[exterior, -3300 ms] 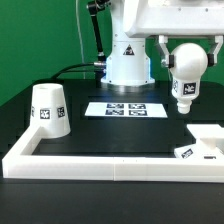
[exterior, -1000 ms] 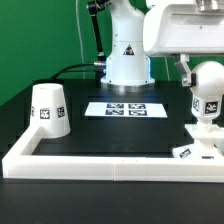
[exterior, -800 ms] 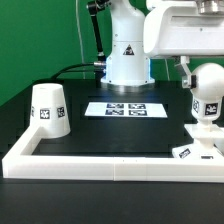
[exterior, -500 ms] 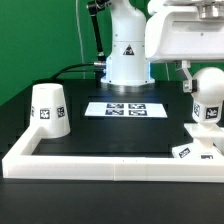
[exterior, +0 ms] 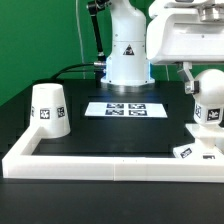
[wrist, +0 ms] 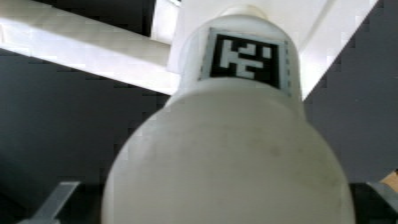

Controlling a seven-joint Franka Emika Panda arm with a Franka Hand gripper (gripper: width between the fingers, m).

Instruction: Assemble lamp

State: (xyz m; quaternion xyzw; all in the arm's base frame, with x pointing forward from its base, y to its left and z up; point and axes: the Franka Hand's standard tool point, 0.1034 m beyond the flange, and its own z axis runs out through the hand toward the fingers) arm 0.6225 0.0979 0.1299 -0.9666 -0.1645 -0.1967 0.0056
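My gripper is shut on the round head of the white bulb and holds it upright, narrow tagged end down. The bulb's lower end is at the flat square base at the exterior view's right; I cannot tell whether it touches. In the wrist view the bulb fills the picture, its tag facing the camera. The gripper shows only as grey fingers at either side. The cup-like shade stands mouth down on the table at the exterior view's left, far from the gripper.
The marker board lies flat in front of the arm's white pedestal. A long white border rail runs along the front and up the left side. White surfaces show behind the bulb in the wrist view.
Since 3.3 s ago the gripper has carried the bulb to the exterior view's right and down onto the base area. Over the last second it has only shifted slightly to the right.
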